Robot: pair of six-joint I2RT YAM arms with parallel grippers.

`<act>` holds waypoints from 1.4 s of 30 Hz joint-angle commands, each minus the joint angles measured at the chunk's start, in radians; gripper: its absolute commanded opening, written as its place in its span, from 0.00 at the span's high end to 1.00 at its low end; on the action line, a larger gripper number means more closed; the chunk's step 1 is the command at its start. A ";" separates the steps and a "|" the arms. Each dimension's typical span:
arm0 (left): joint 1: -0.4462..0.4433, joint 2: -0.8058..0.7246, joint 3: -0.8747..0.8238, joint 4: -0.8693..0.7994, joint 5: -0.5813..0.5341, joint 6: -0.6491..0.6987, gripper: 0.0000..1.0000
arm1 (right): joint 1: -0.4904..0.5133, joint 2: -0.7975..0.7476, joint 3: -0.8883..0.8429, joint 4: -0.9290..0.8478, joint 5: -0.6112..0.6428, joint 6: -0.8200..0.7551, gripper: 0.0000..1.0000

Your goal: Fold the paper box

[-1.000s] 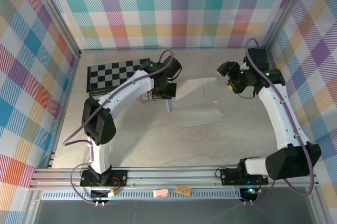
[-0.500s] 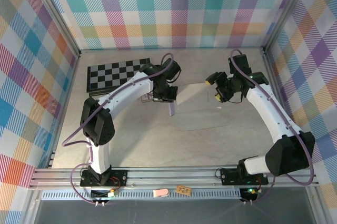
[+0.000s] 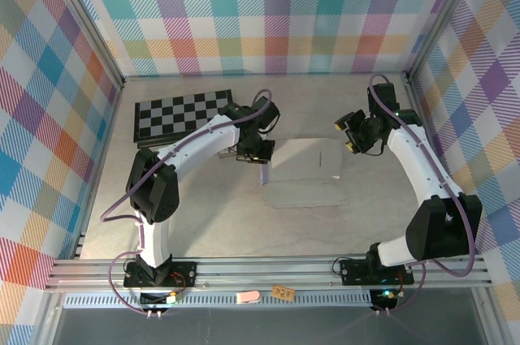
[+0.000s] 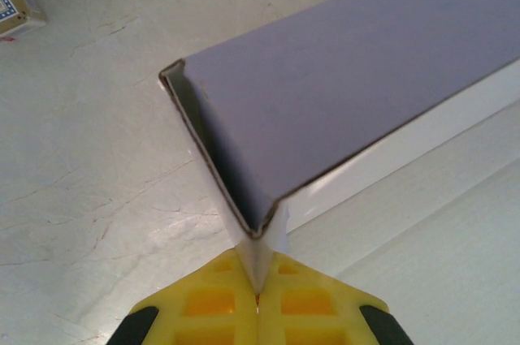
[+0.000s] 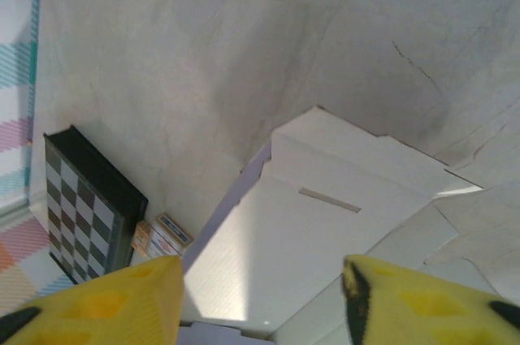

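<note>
Right hand lowers toward the paper box
Left hand stays clamped on a raised flap; right fingers apart, empty, so folding waits.

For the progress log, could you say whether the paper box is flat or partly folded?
Partly folded: the left gripper holds one flap of the paper box raised; rest flat.

My left arm stretches forward and bends rightward at the wrist. My left gripper has its fingers pressed together on a flap of the box. My right arm arcs up the right side, wrist turned left. On my right gripper the fingers stand apart.
</note>
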 commanded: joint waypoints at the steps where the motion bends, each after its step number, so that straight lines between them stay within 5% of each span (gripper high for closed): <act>1: -0.008 -0.019 0.006 0.021 -0.005 0.040 1.00 | 0.006 0.038 0.006 0.034 -0.057 0.009 0.54; 10: -0.012 -0.022 0.022 0.035 -0.025 0.084 1.00 | 0.005 0.251 0.248 -0.074 -0.054 -0.199 0.54; 34: -0.016 -0.012 0.036 0.074 -0.014 0.084 1.00 | 0.035 0.271 0.149 -0.012 -0.175 -0.172 0.51; 42: -0.022 -0.018 0.031 0.080 -0.014 0.088 1.00 | 0.053 0.260 0.123 0.065 -0.225 -0.085 0.58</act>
